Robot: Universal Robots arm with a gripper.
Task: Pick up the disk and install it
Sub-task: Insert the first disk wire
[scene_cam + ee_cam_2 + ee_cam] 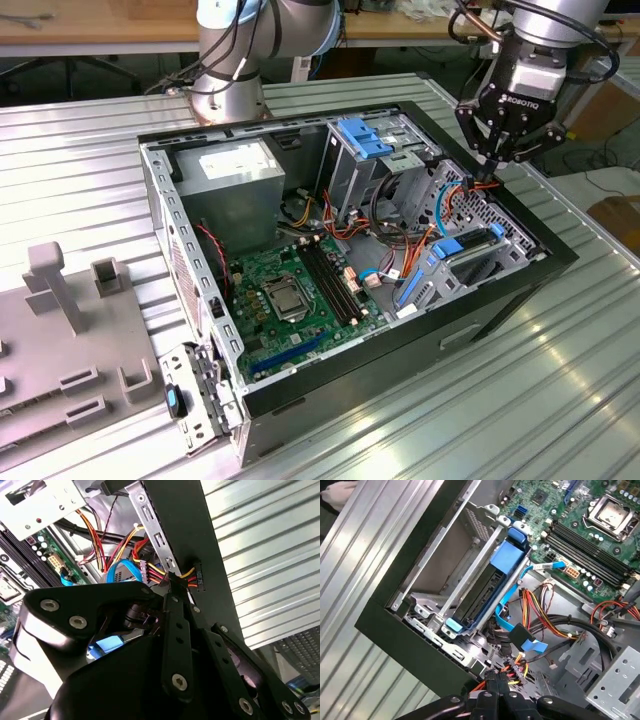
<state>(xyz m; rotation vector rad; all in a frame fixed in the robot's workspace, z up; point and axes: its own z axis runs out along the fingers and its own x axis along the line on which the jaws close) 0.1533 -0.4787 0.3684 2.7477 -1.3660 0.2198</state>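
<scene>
Pincer (487,172) is clenched on a plug (496,676) at the case (400,350) rim, while the disk (484,591) already sits inside the case, so only cabling seems left.

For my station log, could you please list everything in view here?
computer case: one, black, open, mid-scene
motherboard: one, green, case floor
power supply box: one, grey, case's far corner
drive cage: one, silver with blue latches, beside the power supply box
disk: one, dark with blue rails, in a bay at the case's edge, exterior view's right
cables: several, red, yellow, orange, blue, between cage and disk
fixture plate: one, grey, exterior view's left
table: one, silver, ribbed, under everything
arm: one, silver-grey, behind the case
gripper: one, black, shut, tips at the cables
</scene>
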